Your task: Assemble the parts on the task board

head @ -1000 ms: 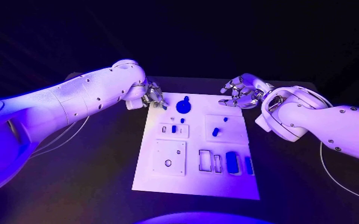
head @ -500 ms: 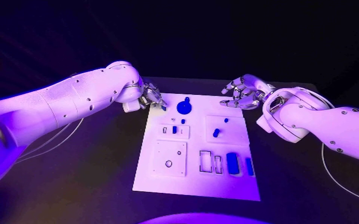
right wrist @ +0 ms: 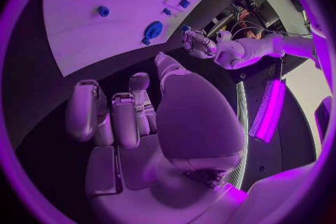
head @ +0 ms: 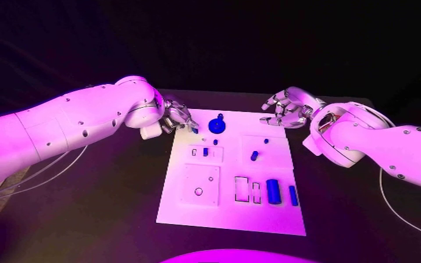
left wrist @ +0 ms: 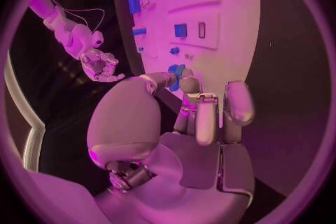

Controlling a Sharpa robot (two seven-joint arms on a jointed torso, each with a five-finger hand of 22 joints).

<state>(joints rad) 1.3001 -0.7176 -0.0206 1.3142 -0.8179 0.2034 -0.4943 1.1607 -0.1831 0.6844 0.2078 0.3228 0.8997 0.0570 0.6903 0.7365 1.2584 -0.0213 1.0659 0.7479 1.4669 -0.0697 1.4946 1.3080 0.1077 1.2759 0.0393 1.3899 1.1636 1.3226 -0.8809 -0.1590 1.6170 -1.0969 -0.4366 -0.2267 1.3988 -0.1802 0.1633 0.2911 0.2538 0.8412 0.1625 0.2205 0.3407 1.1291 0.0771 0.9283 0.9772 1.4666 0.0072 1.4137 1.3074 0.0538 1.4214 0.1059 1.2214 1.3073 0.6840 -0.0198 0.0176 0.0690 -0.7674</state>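
Note:
The white task board [head: 230,214] lies in the middle of the black table. A round blue part with a knob [head: 216,126] stands near its far edge. A small blue part [head: 205,151] sits in a left recess, and a blue peg [head: 253,155] stands to its right. Nearer lie a blue cylinder [head: 273,190] and a thin blue bar [head: 293,195]. My left hand [head: 180,119] hovers at the board's far left corner, holding a small blue part; its thumb tip points at the round part [left wrist: 176,71]. My right hand [head: 285,108] hangs beyond the far right corner, loosely cupped and empty.
A plate with a small hole [head: 199,185] takes up the board's near left, with empty frames to its right. Cables [head: 35,175] trail over the table to the left of the board. Bare black table [head: 105,214] surrounds the board on all sides.
My left hand has risen and has edged a little nearer the round blue part. The right hand has hardly moved.

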